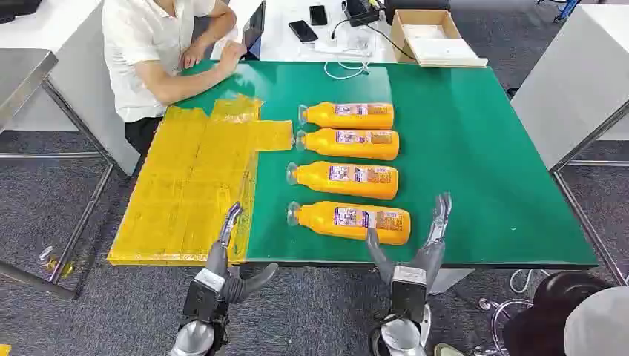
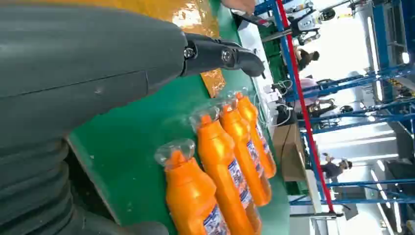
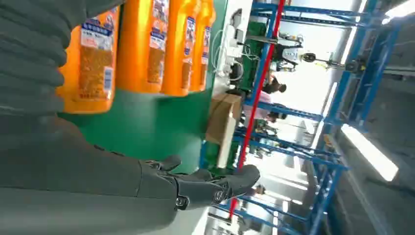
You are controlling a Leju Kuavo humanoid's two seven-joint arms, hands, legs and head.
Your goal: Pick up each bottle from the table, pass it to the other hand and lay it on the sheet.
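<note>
Four full orange bottles lie in a row mid-table, nearest bottle (image 1: pixel 350 222) by the front edge beside the yellow sheet (image 1: pixel 189 185), likely heavy, slick, rigid, best grabbed mid-body at the label; right hand (image 1: pixel 415 241) and left hand (image 1: pixel 230 256) both spread, empty.
</note>
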